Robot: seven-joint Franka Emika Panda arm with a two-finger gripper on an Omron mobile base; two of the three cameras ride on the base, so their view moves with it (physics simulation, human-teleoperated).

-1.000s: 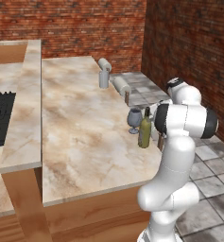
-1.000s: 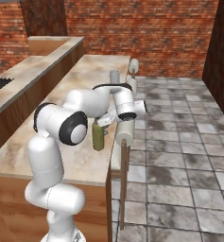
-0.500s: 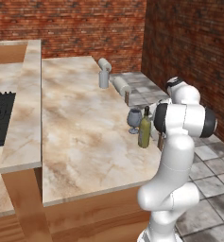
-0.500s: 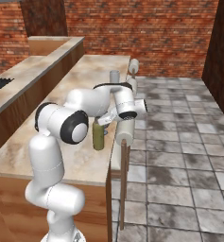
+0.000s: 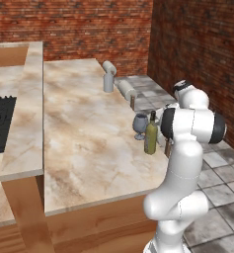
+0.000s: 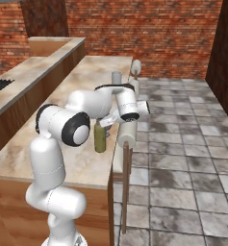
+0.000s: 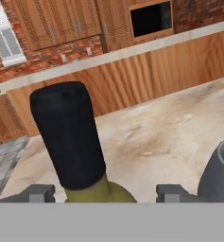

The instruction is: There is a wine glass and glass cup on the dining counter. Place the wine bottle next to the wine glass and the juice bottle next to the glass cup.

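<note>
On the left of the left base view rises the higher tier of the dining counter [image 5: 24,123], and to its right spreads the long lower top, beige marbled stone that looks smooth and hard, on a wooden base. Near the right edge of this top stands the wine glass [image 5: 140,125], a small stemmed shape with a dark bluish bowl, and just beside it on the right the wine bottle [image 5: 151,134], slim, olive-green and upright, with a narrow dark neck. Further along the same edge the glass cup [image 5: 108,83] stands, a plain pale cylinder. In the hand view the bottle's dark matte top [image 7: 68,134] rises between the two finger tips, and there is a gap on both sides, so the gripper [image 7: 106,193] appears open around the neck and not pressing it; the rounded grey bowl of the glass [image 7: 219,172] is at the far right, close to one tip. I think the risk now is in pulling away: a sideways move could let a finger catch the neck, and a tall narrow bottle tips easily and would hit the thin-stemmed glass. Both stand near the counter's edge, so a push could send them to the tiled floor [image 6: 183,144]. A straight retreat along the neck seems safer.
</note>
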